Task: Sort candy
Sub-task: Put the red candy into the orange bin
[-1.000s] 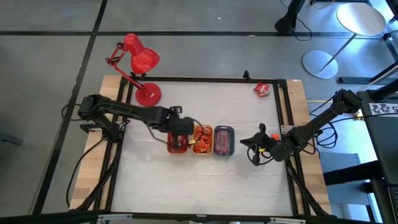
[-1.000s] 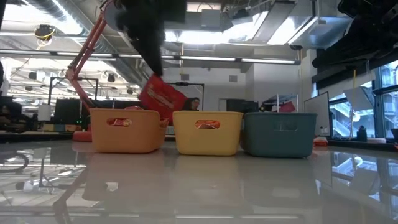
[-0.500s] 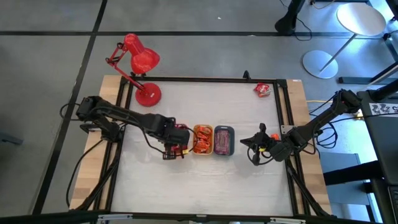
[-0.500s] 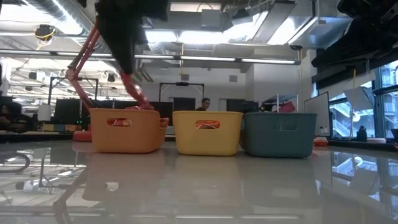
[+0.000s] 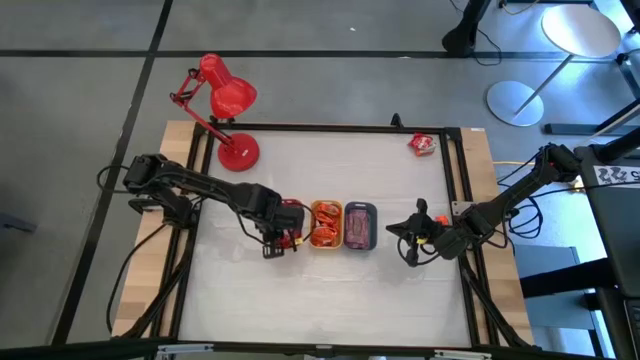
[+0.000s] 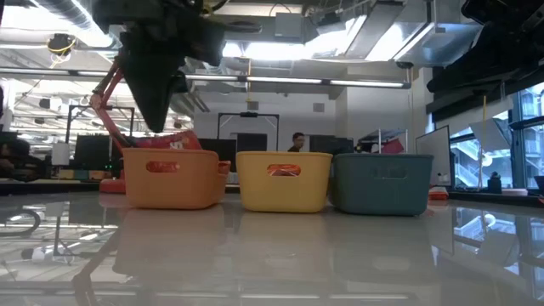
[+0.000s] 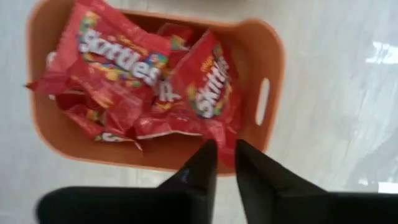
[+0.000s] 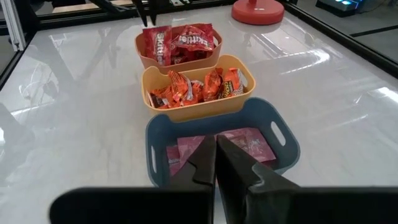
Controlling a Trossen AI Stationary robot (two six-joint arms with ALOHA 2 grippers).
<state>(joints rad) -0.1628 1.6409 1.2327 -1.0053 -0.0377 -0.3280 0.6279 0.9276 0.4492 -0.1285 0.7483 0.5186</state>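
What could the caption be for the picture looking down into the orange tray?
Left gripper hovers above the oblong orange plastic tray piled with crinkly red Skittles candy packets.

Left gripper hangs slightly parted — right gripper shut, parked.

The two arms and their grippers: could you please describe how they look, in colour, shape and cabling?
Both arms are dark, slim and jointed, with black cables trailing near their bases. The left gripper ends in two black, tapering, wedge-shaped fingers. The right gripper has the same black pointed pair, and from above an orange part shows on it. No markings are legible on either arm.
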